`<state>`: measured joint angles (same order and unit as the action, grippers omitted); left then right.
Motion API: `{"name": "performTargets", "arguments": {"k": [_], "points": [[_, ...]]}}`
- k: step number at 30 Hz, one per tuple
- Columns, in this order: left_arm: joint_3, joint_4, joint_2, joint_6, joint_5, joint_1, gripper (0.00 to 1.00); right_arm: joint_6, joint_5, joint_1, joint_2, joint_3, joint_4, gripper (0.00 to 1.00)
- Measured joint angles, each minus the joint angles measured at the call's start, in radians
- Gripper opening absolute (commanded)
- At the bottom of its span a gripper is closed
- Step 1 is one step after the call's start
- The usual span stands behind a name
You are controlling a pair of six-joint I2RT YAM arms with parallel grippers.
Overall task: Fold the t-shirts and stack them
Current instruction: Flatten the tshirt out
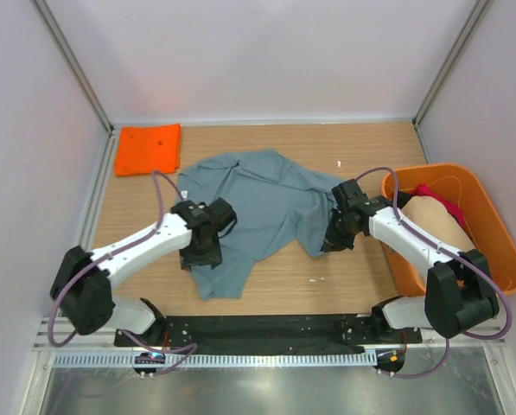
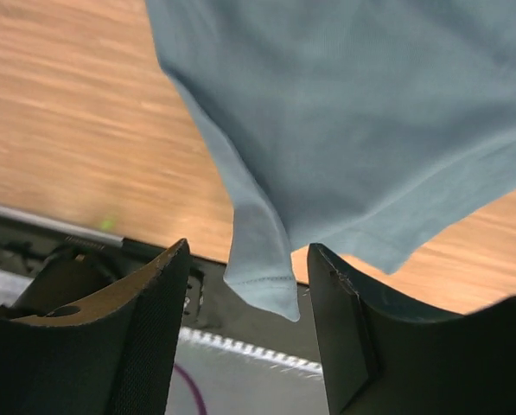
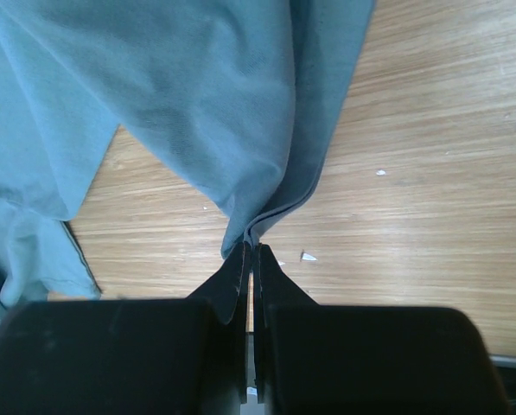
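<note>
Left gripper (image 2: 247, 251), at the shirt's 8 o'clock edge: jaws spread, hem corner hanging loose between them. I risk closing on air if it swings.

Grey-blue shirt (image 1: 266, 203): crumpled, centre of table (image 1: 327, 285).

Right gripper (image 3: 251, 251), 3 o'clock edge: jaws pinching a thin fold, which may slip under pull.

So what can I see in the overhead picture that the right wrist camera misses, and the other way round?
Only the overhead view shows the folded orange shirt at the far left corner, and the orange tub on the right holding a beige shirt and a red shirt. Only the right wrist view shows, up close, the right tool pinched shut on a fold of the grey-blue shirt. Both show that shirt and the wooden table.
</note>
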<state>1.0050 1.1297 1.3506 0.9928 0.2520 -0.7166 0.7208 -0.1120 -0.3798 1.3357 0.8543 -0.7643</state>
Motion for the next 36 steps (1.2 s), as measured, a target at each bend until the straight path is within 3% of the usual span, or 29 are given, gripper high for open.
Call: {"name": "performTargets", "arguments": {"k": [5,9,24,29,36], "points": [[0.127,0.126,0.207,0.034,0.077,-0.199,0.54,-0.011,-0.019,0.0,-0.001,-0.013,0.016,0.01],[0.21,0.15,0.264,0.053,0.126,-0.283,0.48,-0.017,-0.023,0.002,-0.003,-0.027,0.016,0.01],[0.229,0.196,0.305,0.125,0.116,-0.405,0.47,-0.057,-0.054,0.037,-0.027,-0.034,0.008,0.01],[0.195,0.196,0.307,0.16,0.113,-0.416,0.38,-0.065,-0.063,0.042,-0.033,-0.034,0.007,0.01],[0.154,0.198,0.306,0.202,0.11,-0.416,0.4,-0.07,-0.075,0.049,-0.043,-0.038,0.003,0.01]]}}
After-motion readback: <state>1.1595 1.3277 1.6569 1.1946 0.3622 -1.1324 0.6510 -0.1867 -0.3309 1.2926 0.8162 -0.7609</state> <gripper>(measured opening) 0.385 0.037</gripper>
